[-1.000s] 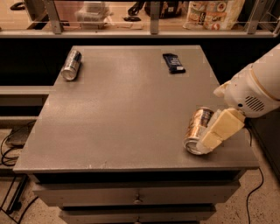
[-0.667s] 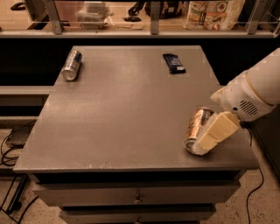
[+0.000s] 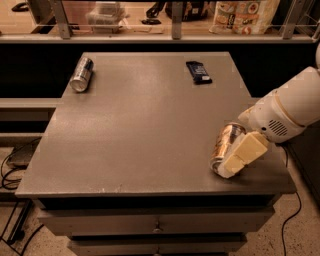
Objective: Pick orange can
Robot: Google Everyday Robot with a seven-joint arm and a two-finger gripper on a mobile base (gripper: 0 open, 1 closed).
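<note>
The orange can (image 3: 226,142) lies on its side near the front right corner of the grey table (image 3: 150,125), one silver end facing the front edge. My gripper (image 3: 229,161) is right at the can, reaching in from the right on the white arm (image 3: 290,110). Its cream-coloured part lies across the can's right side and covers part of it. The can rests on the table top.
A slim silver and dark-blue can (image 3: 81,74) lies on its side at the back left. A dark flat packet (image 3: 198,71) lies at the back right. A shelf with a rail and bags (image 3: 245,15) runs behind the table. The table's right edge is close to the can.
My gripper has shifted slightly left and down along the orange can. The can itself has stayed in place on the table.
</note>
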